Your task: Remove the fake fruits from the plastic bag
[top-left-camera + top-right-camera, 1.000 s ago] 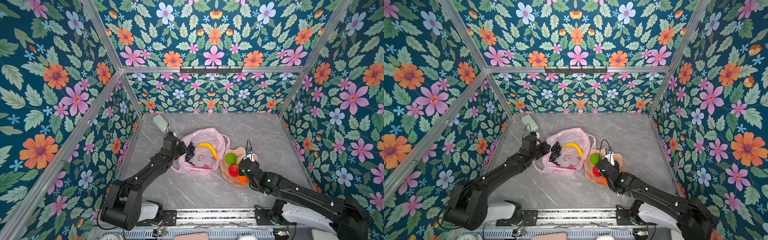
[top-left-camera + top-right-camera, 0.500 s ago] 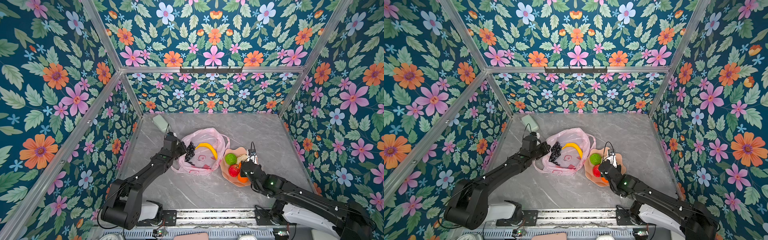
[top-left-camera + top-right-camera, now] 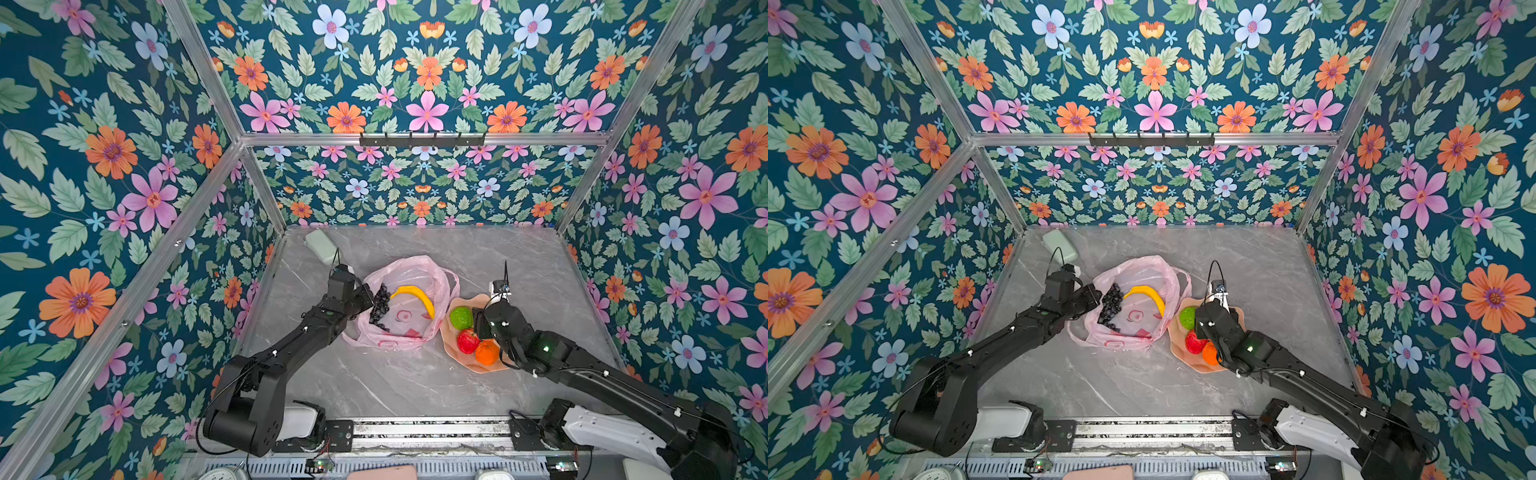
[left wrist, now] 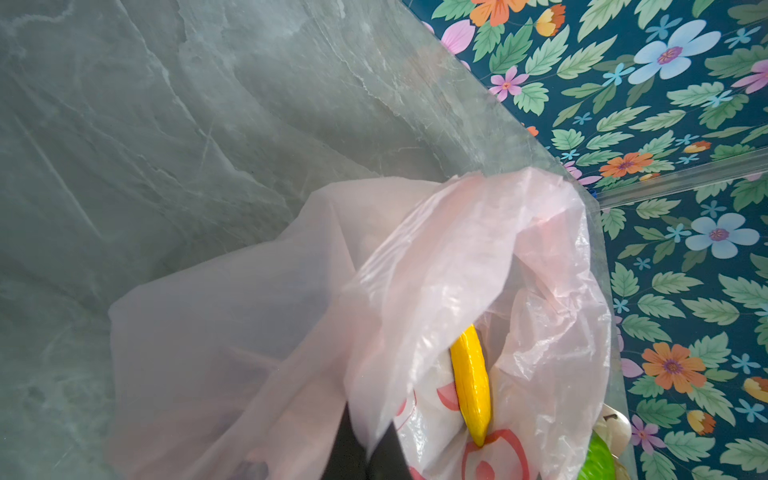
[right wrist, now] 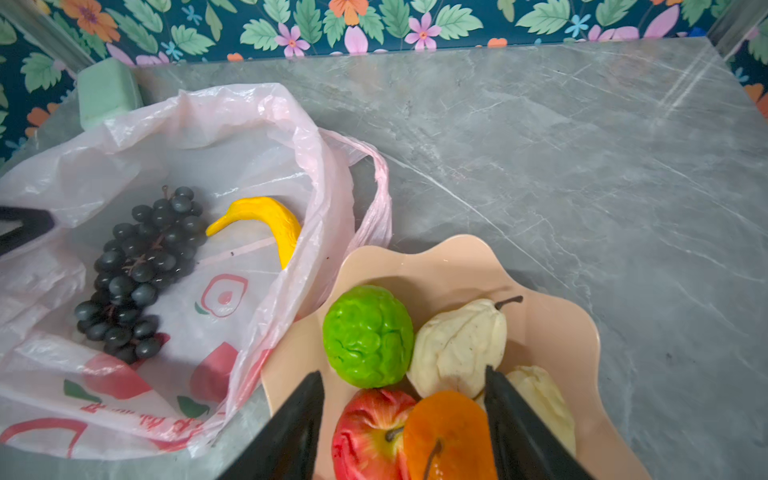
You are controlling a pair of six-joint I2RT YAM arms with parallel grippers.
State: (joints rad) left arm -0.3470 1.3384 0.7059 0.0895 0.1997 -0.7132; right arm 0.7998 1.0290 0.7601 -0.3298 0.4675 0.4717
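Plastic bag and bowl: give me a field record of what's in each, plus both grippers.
in plastic bag: grape bunch, banana
in bowl: green fruit, apple, orange, two cream pieces
left gripper: shut on the plastic bag's rim
right gripper: open over the bowl, orange between its jaws, not gripped
green block: beyond the bag, far left corner

You are looking at a thin, crinkly, translucent plastic bag catching light, inside the bag a glossy banana and shiny grapes, beside the bag a smooth satin bowl, under the bag a smooth marble-look tabletop.
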